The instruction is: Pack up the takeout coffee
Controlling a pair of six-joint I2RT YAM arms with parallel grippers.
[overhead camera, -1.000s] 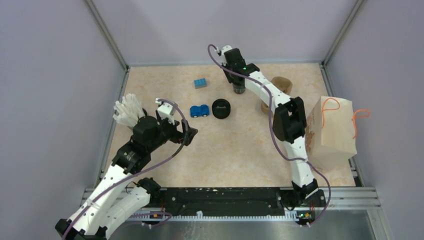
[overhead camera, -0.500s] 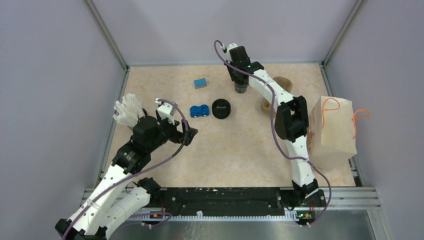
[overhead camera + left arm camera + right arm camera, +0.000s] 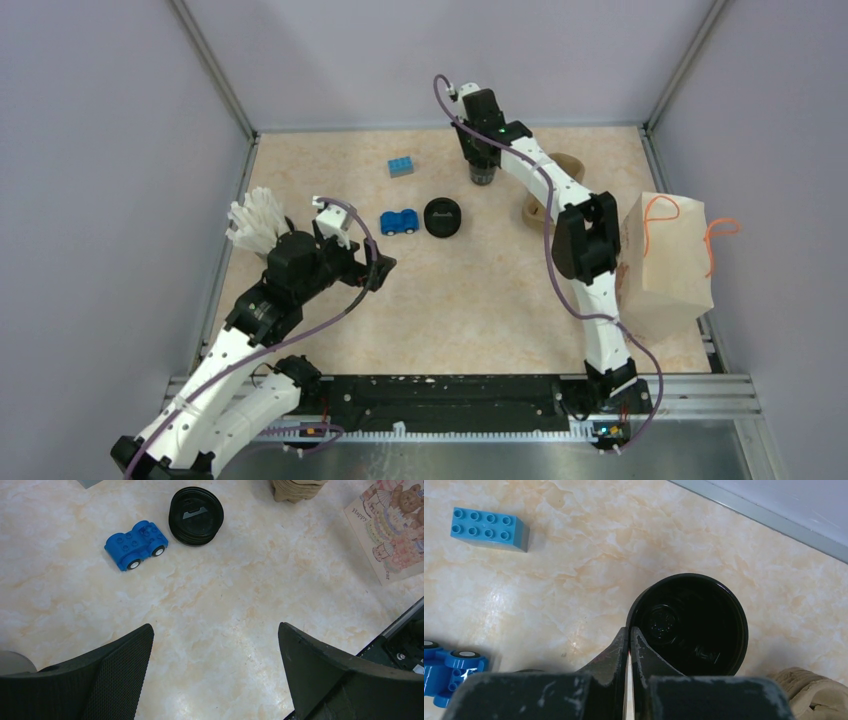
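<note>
The black takeout cup [image 3: 686, 625] stands open-mouthed at the far middle of the table, also seen from above [image 3: 483, 178]. My right gripper [image 3: 629, 628] is shut on its rim, one finger inside and one outside; it also shows in the top view [image 3: 482, 165]. The flat black lid [image 3: 441, 217] lies apart on the table, and shows in the left wrist view [image 3: 196, 515]. My left gripper [image 3: 215, 630] is open and empty above bare table, left of the lid in the top view [image 3: 376, 268].
A blue toy car [image 3: 399, 221] sits just left of the lid, a blue brick [image 3: 401, 166] behind it. The brown pulp carrier [image 3: 560, 172] lies right of the cup. A paper bag [image 3: 668, 265] stands at the right edge. A grey cup of white utensils [image 3: 255, 222] stands at the left.
My right gripper has moved a little to the right with the black cup in it. The left arm has not moved.
</note>
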